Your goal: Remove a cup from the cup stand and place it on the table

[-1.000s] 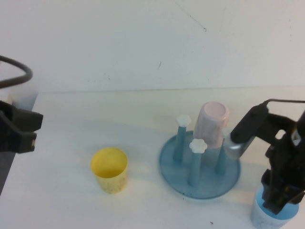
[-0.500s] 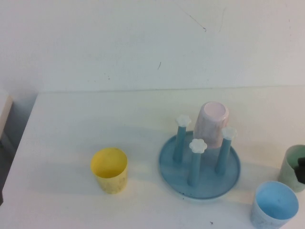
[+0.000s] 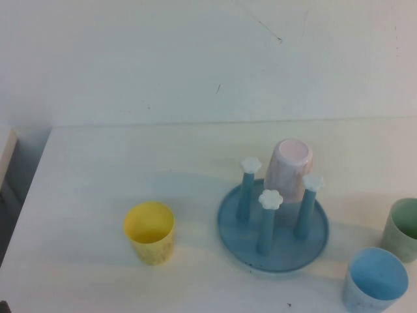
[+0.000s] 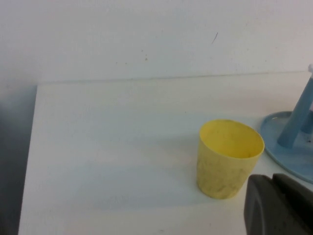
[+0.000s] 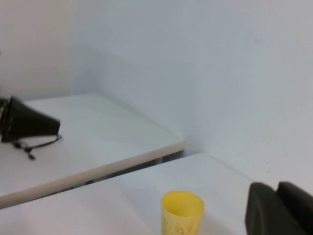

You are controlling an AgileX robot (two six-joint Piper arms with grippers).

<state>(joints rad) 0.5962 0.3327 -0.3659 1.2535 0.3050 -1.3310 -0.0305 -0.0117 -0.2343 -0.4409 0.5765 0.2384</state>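
The light blue cup [image 3: 376, 282] stands upright on the table [image 3: 98, 169] at the front right, just right of the cup stand [image 3: 273, 228]. Nothing touches it. The stand's blue dish carries three pegs with white caps; a pale pink cup [image 3: 289, 169] hangs upside down at its back. Neither arm shows in the high view. My left gripper [image 4: 275, 180] is shut and empty, raised in front of a yellow cup [image 4: 229, 157], with the stand's edge [image 4: 288, 147] beyond. My right gripper [image 5: 276, 188] is shut and empty, raised, looking across the table toward the yellow cup [image 5: 182, 211].
A pale green cup [image 3: 402, 229] stands upright at the right edge, behind the blue cup. The yellow cup [image 3: 150, 231] stands left of the stand. A second white table lies beyond the left end.
My right arm has drawn back from over the blue cup and left the high view; the cup stays on the table. The left arm has also left that view's left edge.
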